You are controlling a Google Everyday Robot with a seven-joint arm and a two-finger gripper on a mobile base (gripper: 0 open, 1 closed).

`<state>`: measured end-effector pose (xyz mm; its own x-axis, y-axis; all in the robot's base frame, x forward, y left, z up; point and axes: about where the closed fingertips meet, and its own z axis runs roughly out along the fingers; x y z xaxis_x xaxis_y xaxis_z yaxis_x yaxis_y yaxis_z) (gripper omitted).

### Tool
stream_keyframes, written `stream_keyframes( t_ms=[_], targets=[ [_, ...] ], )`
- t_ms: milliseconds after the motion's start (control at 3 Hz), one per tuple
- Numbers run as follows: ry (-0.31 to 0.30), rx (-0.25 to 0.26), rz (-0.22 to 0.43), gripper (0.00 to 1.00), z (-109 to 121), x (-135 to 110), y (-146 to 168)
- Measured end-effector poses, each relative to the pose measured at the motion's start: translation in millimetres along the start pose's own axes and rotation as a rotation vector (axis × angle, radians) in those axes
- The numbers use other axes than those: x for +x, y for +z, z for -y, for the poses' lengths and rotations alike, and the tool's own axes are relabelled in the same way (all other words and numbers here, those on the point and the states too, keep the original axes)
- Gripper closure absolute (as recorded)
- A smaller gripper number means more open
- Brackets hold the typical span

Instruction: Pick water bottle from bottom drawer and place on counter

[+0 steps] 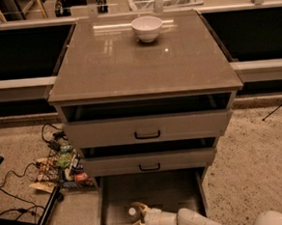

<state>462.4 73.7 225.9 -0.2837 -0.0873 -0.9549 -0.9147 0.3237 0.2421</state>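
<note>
Glossy counter (pixel 142 66) | gripper (pixel 132 217), fingers (pixel 141 209) spread, in bottom drawer (pixel 175 189) | white-capped water bottle (pixel 132 211)

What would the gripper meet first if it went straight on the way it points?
Most likely the water bottle. The gripper, low in the bottom drawer, points left in the picture with fingers open, and the bottle's white cap sits right at their tips. Depth is unclear, so it might pass beside.

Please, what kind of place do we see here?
Probably a robotics test room, not a home: a grey three-drawer cabinet stands on speckled flooring, loose black cables lie beside it, and the robot's gripper is inside the grey-beige bottom drawer, jaws open.
</note>
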Motion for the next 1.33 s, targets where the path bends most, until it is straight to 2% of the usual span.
stream_keyframes(
  t_ms=[333,667,1000,1333],
  targets=[
    [0.023,-0.016,-0.001,0.51,3.7,0.3,12.6],
    [0.066,-0.056,-0.052,0.74,2.3,-10.6,14.4],
    [0.111,-0.054,-0.089,0.97,1.8,-61.6,-16.5],
    [0.207,-0.084,-0.072,1.00,-35.1,-142.1,-49.3]
  ],
)
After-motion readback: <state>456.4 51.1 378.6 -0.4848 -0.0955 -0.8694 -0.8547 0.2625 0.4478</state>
